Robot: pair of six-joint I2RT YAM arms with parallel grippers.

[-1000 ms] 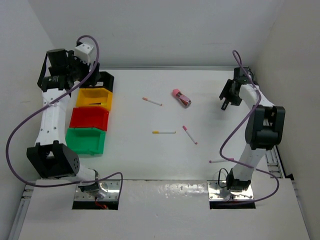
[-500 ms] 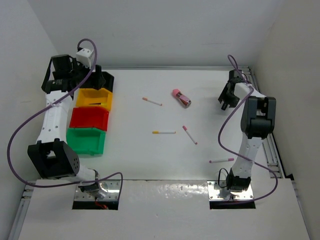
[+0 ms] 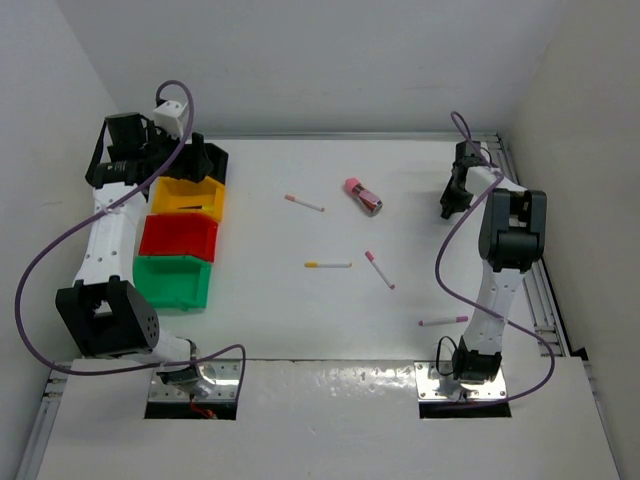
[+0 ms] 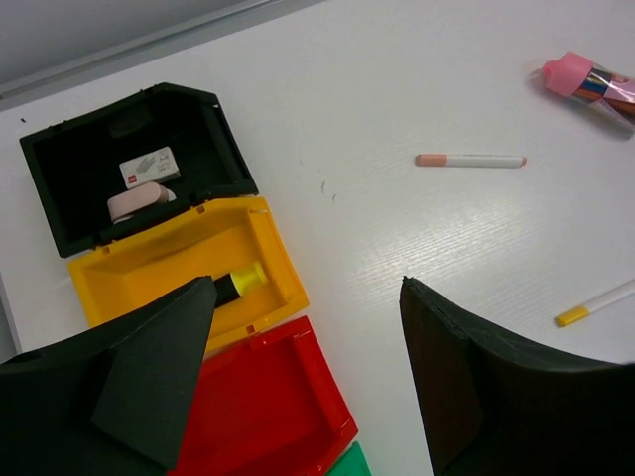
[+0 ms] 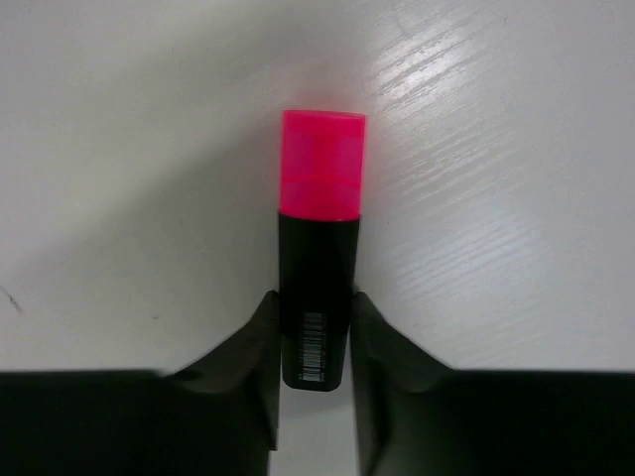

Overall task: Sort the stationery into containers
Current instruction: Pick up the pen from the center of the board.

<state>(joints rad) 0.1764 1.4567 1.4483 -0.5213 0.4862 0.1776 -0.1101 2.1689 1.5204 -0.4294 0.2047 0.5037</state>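
Only the wrist view shows the right fingers [image 5: 248,349] clamping a pink-capped marker [image 5: 319,260].

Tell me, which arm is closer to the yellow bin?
Left. The left gripper hangs close by the yellow bin; the right gripper is far across the table, jaws shut on a pink-capped marker.

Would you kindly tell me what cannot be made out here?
- Top view: the right fingers hide the pink-capped marker; only the right wrist view shows it.
- Left wrist view: the yellow-capped marker in the yellow bin is partly behind the left fingers.
- Left wrist view: the green bin is cut off by the bottom edge.
- Top view: the left arm covers most of the black bin.
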